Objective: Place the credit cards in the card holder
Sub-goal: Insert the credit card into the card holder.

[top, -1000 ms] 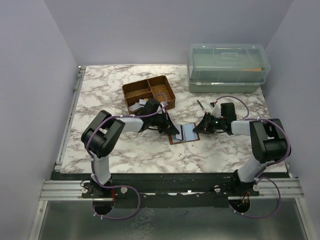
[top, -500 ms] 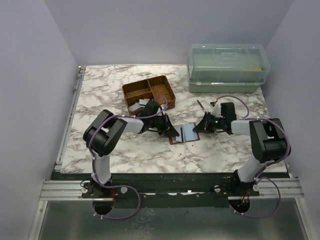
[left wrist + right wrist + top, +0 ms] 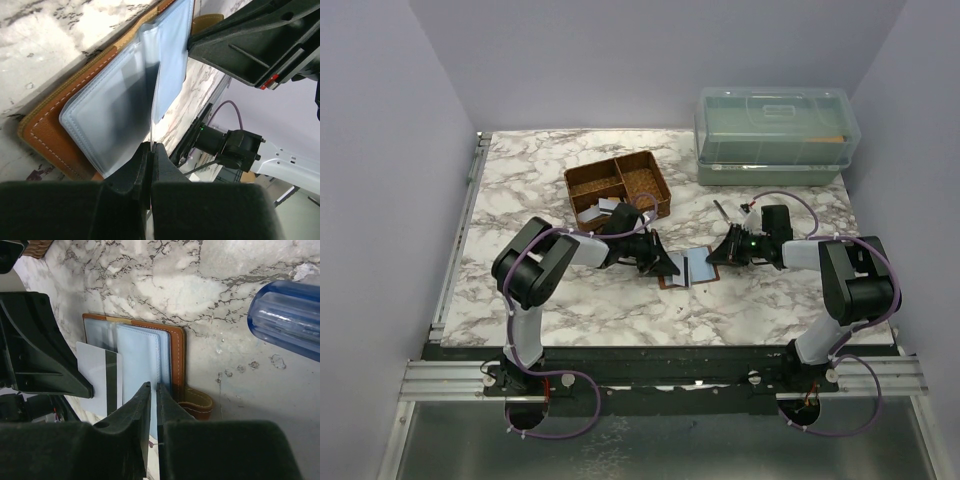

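Note:
The brown card holder (image 3: 672, 282) lies open mid-table, its clear pale-blue sleeves fanned out (image 3: 100, 120). My left gripper (image 3: 663, 264) is shut on a white credit card with a dark stripe (image 3: 96, 374). In the left wrist view this card (image 3: 151, 117) is edge-on, standing just over the holder's left half, between the raised sleeve (image 3: 172, 55) and the flat ones. My right gripper (image 3: 711, 257) comes from the right, its jaws nearly together on the edge of that lifted sleeve (image 3: 140, 357), beside the holder's snap tab (image 3: 197, 405). More credit cards (image 3: 599, 210) lie in the basket tray.
A brown divided basket tray (image 3: 642, 180) stands behind the left gripper. A lidded clear plastic box (image 3: 775, 135) fills the back right corner. A thin dark tool (image 3: 721, 212) lies by the right gripper; its translucent blue handle (image 3: 290, 320) shows in the right wrist view.
My left gripper has held the card nearly still over the holder. The right jaws have narrowed slightly on the sleeve.

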`<state>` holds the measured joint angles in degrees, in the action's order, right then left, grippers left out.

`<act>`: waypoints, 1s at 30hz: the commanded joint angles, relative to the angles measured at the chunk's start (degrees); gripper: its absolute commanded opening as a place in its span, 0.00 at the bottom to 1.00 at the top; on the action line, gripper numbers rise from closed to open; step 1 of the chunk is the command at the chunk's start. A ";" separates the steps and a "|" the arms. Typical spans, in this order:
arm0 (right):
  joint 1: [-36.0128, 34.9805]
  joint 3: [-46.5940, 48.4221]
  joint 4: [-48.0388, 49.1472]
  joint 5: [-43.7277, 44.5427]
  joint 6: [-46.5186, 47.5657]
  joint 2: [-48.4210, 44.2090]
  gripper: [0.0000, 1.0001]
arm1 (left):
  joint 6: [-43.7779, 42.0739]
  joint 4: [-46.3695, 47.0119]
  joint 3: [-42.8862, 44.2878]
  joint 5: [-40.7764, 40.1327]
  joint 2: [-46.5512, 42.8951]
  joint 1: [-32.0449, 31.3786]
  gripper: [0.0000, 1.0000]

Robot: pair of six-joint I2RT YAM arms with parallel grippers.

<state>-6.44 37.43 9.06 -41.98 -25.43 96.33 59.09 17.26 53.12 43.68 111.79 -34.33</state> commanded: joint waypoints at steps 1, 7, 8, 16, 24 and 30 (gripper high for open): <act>-0.19 0.52 0.87 1.04 0.59 1.63 0.13 | -0.90 2.09 0.93 1.83 1.24 0.22 0.00; -0.24 0.69 0.84 0.76 0.60 2.04 0.12 | -0.93 3.30 2.19 1.26 1.91 0.20 0.00; -0.24 0.67 0.77 0.68 0.58 2.08 0.12 | -0.59 3.40 2.58 1.23 2.27 0.22 0.00; -0.24 0.76 0.62 0.56 0.60 2.21 0.12 | 0.53 5.24 4.44 -0.79 3.65 0.33 0.00; -0.33 0.99 0.41 0.83 0.65 2.45 0.11 | 1.15 7.35 3.21 -5.13 3.77 0.10 0.00; -0.33 1.00 0.42 0.84 0.54 2.45 0.11 | 1.72 8.84 1.76 -8.51 3.00 -0.51 0.00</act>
<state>-6.44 37.87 9.80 -42.54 -25.45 97.32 60.49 22.11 55.86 40.75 114.87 -34.46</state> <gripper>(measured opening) 0.114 0.018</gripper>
